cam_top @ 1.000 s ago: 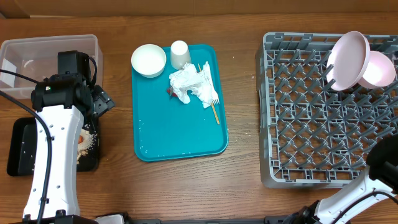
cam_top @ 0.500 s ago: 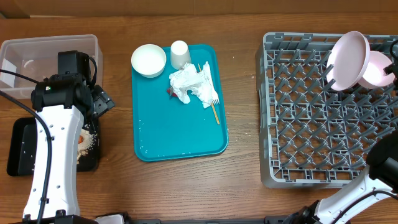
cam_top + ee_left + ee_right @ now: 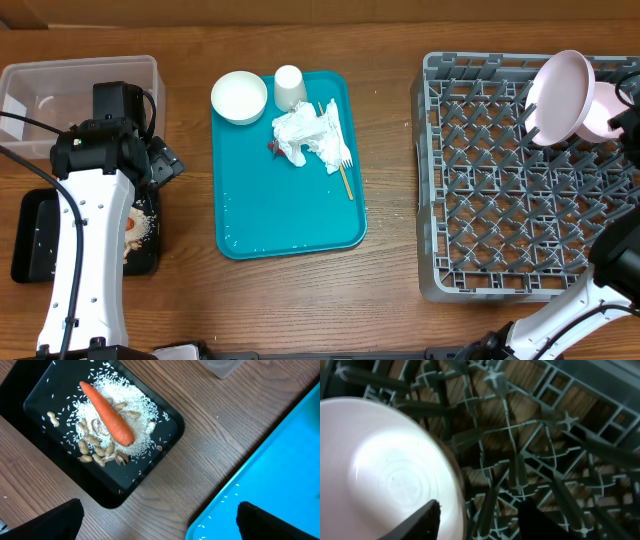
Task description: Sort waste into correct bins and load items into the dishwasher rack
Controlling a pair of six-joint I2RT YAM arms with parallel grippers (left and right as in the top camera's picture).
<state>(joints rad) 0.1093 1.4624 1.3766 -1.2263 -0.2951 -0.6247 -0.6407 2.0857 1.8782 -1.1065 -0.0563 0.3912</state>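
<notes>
The carrot lies on rice and peanuts in the black tray, also in the overhead view. My left gripper is open and empty above the wood between that tray and the teal tray. On the teal tray lie the napkin, a red scrap, the stick, the fork, the cup and a bowl. The plate and a second bowl stand in the rack. My right gripper is closing astride that bowl's rim.
The clear tub stands at the far left behind the black tray. The teal tray lies mid-table, its edge in the left wrist view. Rack pegs surround my right gripper.
My right gripper has come into the overhead view from the right edge, beside the bowl in the rack. The left arm has not moved.
</notes>
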